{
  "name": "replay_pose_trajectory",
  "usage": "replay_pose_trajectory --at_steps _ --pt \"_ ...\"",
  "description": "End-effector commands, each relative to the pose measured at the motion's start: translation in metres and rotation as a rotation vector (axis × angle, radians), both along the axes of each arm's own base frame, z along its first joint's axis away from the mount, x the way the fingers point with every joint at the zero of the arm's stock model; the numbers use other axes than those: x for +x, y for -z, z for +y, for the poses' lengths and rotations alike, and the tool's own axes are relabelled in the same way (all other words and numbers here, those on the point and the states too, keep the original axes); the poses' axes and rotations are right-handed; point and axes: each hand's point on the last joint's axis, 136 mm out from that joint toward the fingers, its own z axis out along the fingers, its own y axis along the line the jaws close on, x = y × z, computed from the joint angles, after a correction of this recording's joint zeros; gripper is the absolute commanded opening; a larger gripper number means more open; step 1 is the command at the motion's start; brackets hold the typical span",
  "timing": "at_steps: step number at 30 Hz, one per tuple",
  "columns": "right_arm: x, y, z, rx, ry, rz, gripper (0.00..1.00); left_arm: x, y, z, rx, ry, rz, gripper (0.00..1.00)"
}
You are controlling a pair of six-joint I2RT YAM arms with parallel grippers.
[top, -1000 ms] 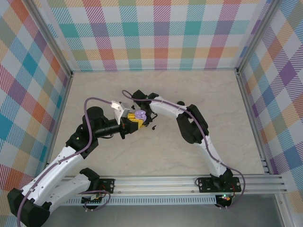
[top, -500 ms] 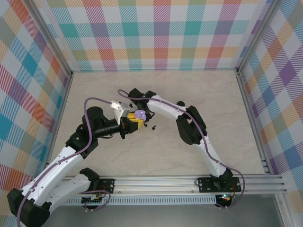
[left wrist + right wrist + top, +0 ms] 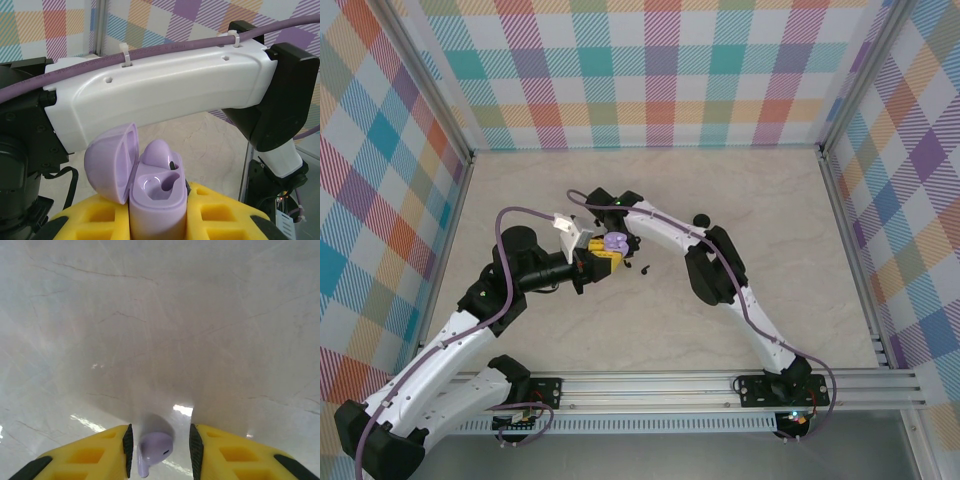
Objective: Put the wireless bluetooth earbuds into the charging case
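A: Left pincer [image 3: 604, 252] pressed on the case [image 3: 156, 215], which stands upright between its pads. Lid [image 3: 112, 160] hangs open to its left. One seated bud [image 3: 159, 152], lavender, and beside it a free socket [image 3: 150, 189].
B: Right pincer [image 3: 160, 430]?
A: Open around the second bud [image 3: 154, 450] just behind its tips, with a gap showing at both pads.
B: Risks?
A: No hold yet, so the bud may twist on the desk [image 3: 150, 315] as the pincer closes. A skewed stem would jam on the socket rim. A hard push could tip the case or knock the lid shut.
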Motion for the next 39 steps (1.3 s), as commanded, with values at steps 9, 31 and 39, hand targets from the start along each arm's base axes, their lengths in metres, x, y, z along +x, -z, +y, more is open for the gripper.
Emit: replay_pose_trajectory --at_steps 9,31,39 --pt "-0.012 0.006 0.000 -0.069 0.017 0.026 0.37 -0.006 -0.014 -0.001 -0.011 0.011 -0.039 0.21" --pt "-0.022 0.026 -0.002 -0.132 0.044 0.044 0.33 -0.006 -0.011 0.000 -0.008 0.006 -0.035 0.21" --pt "-0.022 0.029 -0.006 -0.155 0.045 0.040 0.24 -0.006 -0.010 0.001 -0.006 0.001 -0.035 0.21"
